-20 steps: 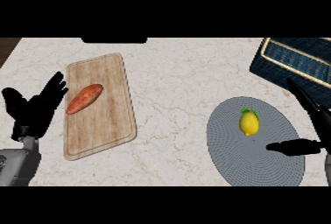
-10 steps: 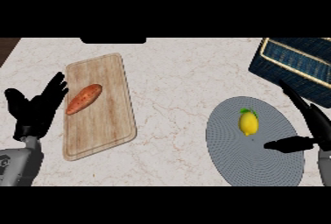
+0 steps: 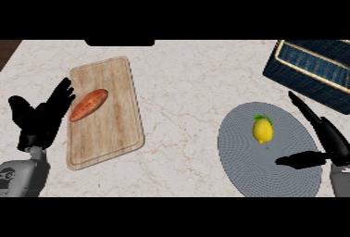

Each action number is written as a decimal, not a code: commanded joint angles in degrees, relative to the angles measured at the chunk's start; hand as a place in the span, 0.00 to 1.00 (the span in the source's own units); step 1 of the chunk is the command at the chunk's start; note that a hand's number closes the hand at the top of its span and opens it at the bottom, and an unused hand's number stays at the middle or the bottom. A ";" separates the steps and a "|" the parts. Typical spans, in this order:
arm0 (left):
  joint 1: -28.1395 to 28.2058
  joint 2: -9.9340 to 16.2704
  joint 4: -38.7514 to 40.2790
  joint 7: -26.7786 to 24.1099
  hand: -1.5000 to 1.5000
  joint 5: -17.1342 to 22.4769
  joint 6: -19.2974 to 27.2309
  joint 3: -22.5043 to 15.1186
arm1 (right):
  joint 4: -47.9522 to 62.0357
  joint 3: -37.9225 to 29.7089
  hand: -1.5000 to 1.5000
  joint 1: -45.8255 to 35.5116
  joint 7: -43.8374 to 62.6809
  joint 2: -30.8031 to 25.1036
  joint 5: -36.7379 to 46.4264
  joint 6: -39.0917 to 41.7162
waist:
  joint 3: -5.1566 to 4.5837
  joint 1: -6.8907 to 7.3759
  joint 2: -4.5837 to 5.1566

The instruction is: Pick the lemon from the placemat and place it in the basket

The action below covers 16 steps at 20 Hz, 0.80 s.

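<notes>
A yellow lemon (image 3: 262, 130) lies on the round grey placemat (image 3: 270, 171) at the right of the counter. Just right of the lemon my right hand (image 3: 327, 139) is open, fingers straight and pointing up-left, thumb stretched out over the mat below the fruit; it does not touch the lemon. The dark blue woven basket (image 3: 314, 71) stands at the top right corner, beyond the mat. At the left edge my left hand (image 3: 42, 118) rests open with fingers up, beside the cutting board.
A wooden cutting board (image 3: 106, 111) lies left of centre with an orange sweet potato (image 3: 89, 104) on it. Bare marble counter (image 3: 184, 92) runs between the board and the placemat.
My right hand has slid a little left and down, closer to the lemon. The left hand has shifted slightly right, and the lemon has stayed where it was.
</notes>
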 commanded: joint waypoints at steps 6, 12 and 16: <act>0.81 0.15 -1.54 1.52 0.50 0.55 -3.23 3.25 | 1.60 2.25 0.00 0.09 0.90 2.37 5.35 -4.06 | 0.01 0.13 0.02; -1.66 -2.10 -0.35 2.04 0.50 -2.23 -2.54 2.48 | 1.47 3.03 0.00 -1.82 3.79 3.67 7.60 -6.10 | 0.01 0.02 0.02; 0.03 -2.27 0.56 -0.42 0.50 -3.17 -2.35 3.44 | 4.82 5.37 1.00 -2.24 0.82 4.48 11.65 -9.59 | 0.01 0.05 0.04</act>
